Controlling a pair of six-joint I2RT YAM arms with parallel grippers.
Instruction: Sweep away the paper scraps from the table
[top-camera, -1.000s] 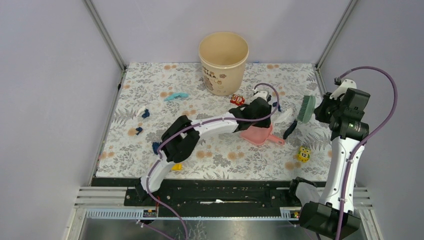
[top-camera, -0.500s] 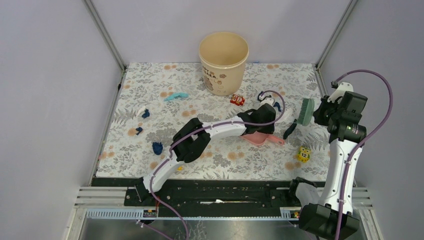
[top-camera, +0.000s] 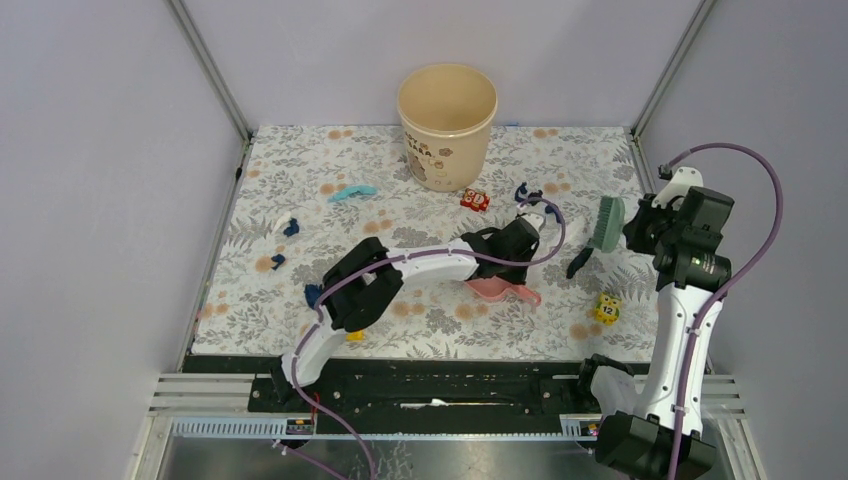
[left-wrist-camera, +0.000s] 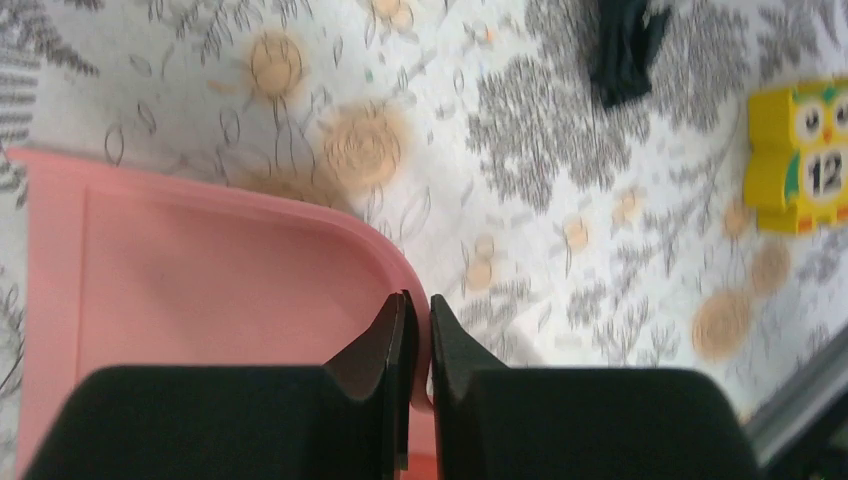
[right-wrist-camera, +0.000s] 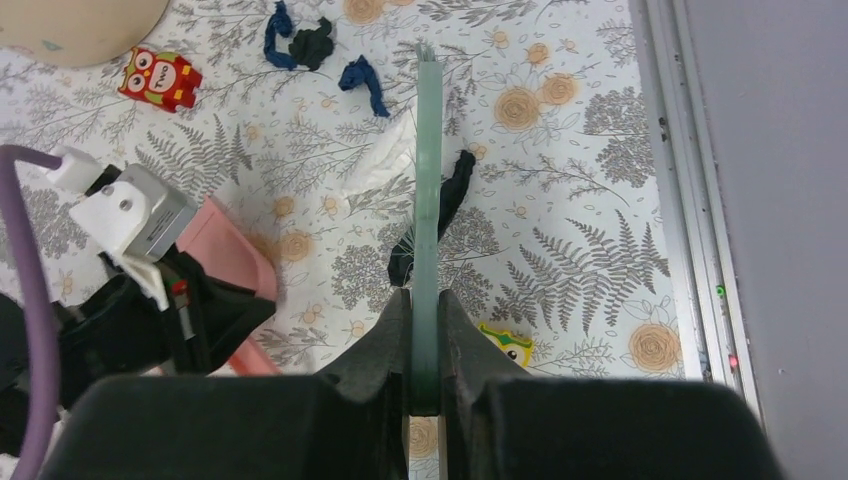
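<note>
Pinching only the thin rim of the pink dustpan (left-wrist-camera: 200, 290), left end effector (left-wrist-camera: 418, 312) closed; pan may pivot or slip under load. Clamping green brush (right-wrist-camera: 427, 180), right end effector (right-wrist-camera: 425, 300) closed; paper scraps (top-camera: 290, 227) scattered on worktop (top-camera: 300, 160) at left and centre-right of overhead frame, liable to be flicked over the edge.

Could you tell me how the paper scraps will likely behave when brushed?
Probably very light: the scraps are tiny, so the brush may flick them. Crumpled and likely floppy, they might tumble rather than slide.
</note>
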